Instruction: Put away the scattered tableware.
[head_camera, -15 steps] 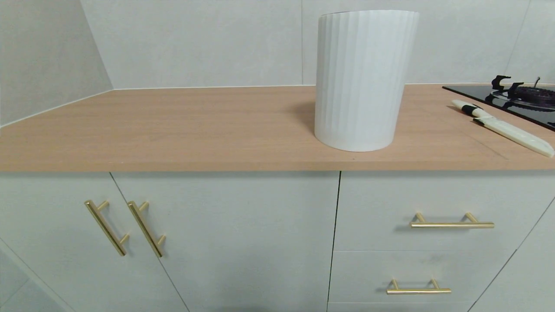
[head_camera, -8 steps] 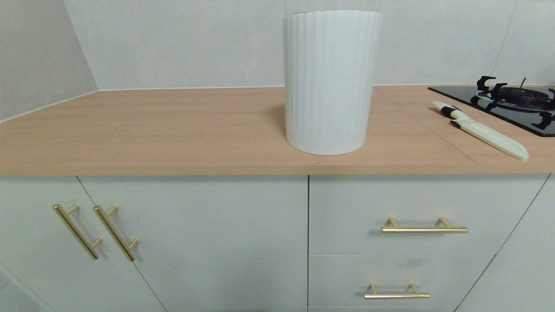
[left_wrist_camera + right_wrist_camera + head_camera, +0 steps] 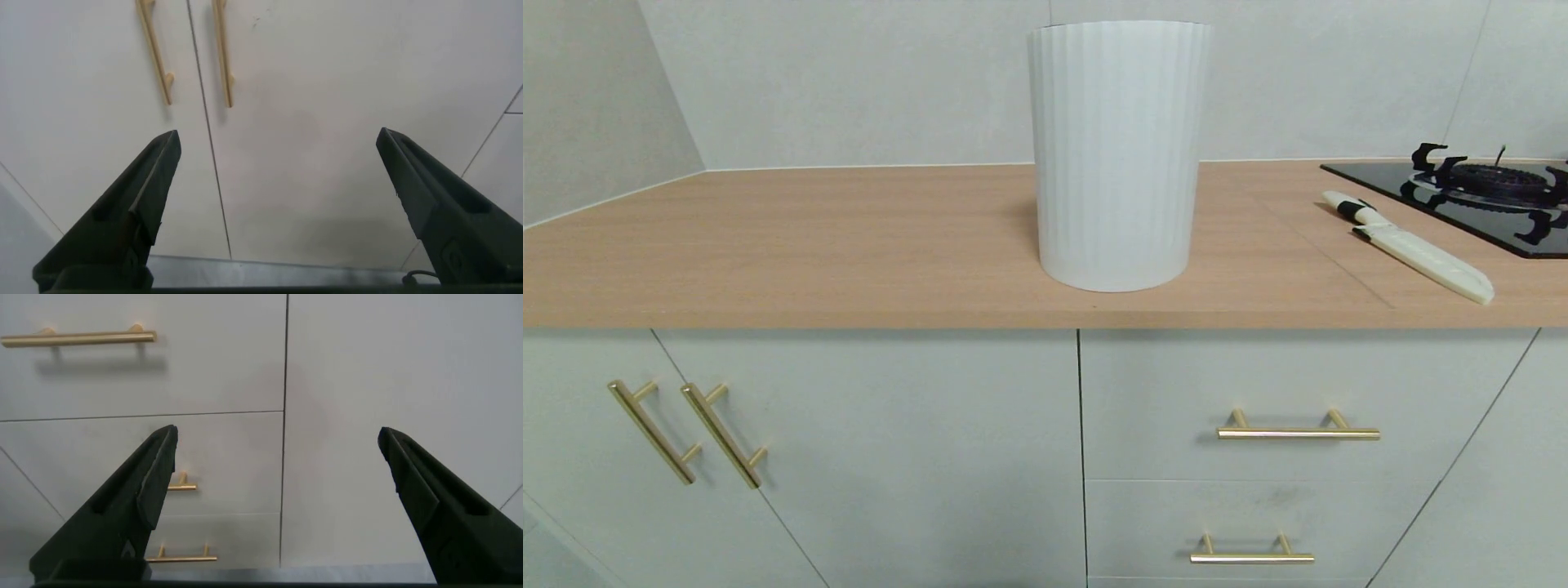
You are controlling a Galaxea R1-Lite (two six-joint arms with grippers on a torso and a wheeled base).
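Note:
A tall white ribbed container [image 3: 1115, 155] stands upright near the front edge of the wooden countertop [image 3: 809, 237]. To its right lies a cream knife [image 3: 1409, 247] with a black band on its handle, beside the stove. My left gripper [image 3: 278, 151] is open and empty, low in front of the cabinet doors with two gold handles [image 3: 221, 53]. My right gripper [image 3: 278, 445] is open and empty too, facing the drawer fronts with gold handles [image 3: 78, 337].
A black glass hob with a burner grate [image 3: 1486, 184] sits at the counter's right end. Below the counter are two doors with slanted gold handles [image 3: 723, 435] on the left and drawers with gold bar handles [image 3: 1297, 432] on the right. Tiled walls close the back and left.
The head camera has turned to the right, so the container, knife and cabinets sit further left in the picture. Nothing on the counter has moved.

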